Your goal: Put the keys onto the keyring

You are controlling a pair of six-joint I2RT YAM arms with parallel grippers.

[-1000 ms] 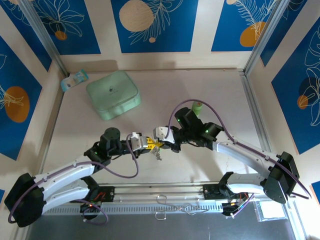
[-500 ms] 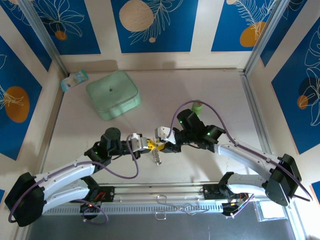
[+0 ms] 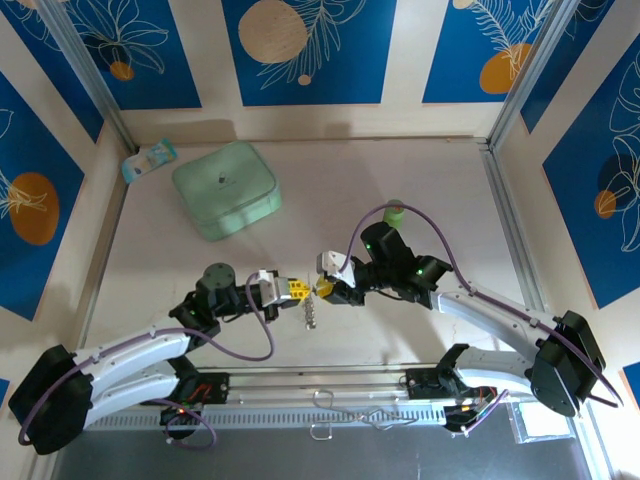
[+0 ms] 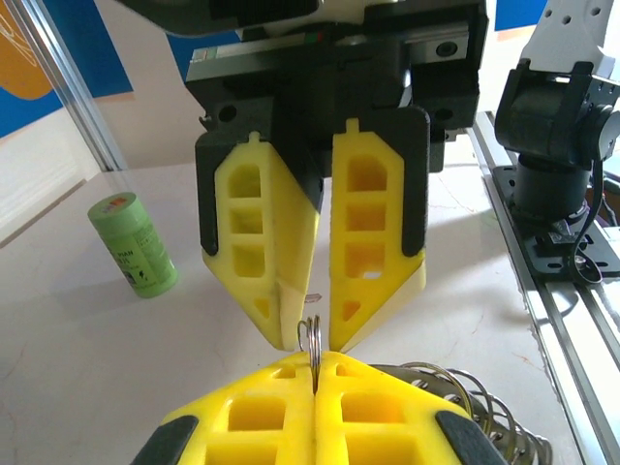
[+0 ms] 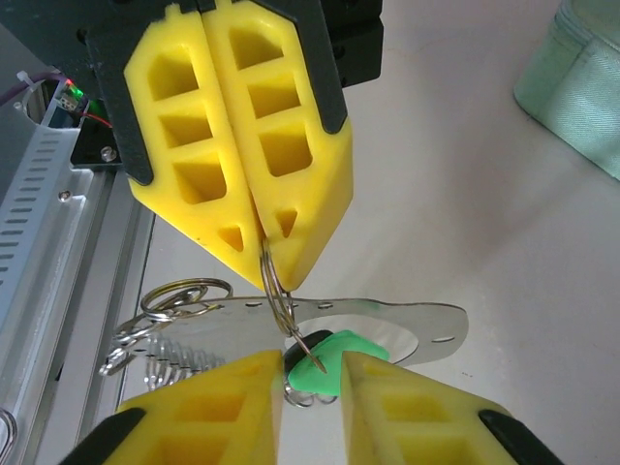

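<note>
At mid-table my two grippers meet tip to tip. My left gripper is shut on a thin split ring of the keyring. The rest of the keyring, a silvery band with linked rings, hangs below. My right gripper stands open, its jaws a narrow gap apart. One key's green head shows through that gap, just beyond the tips, with the ring's free end lying over it. Whether the key touches the fingers I cannot tell.
A green cylinder stands upright just behind the right arm. A mint-green square box sits at the back left, with a small packet beyond it. A metal rail runs along the near edge.
The right gripper's jaws have parted from a shut pinch. Both grippers have stayed nearly in place, and the dangling keyring with them.
</note>
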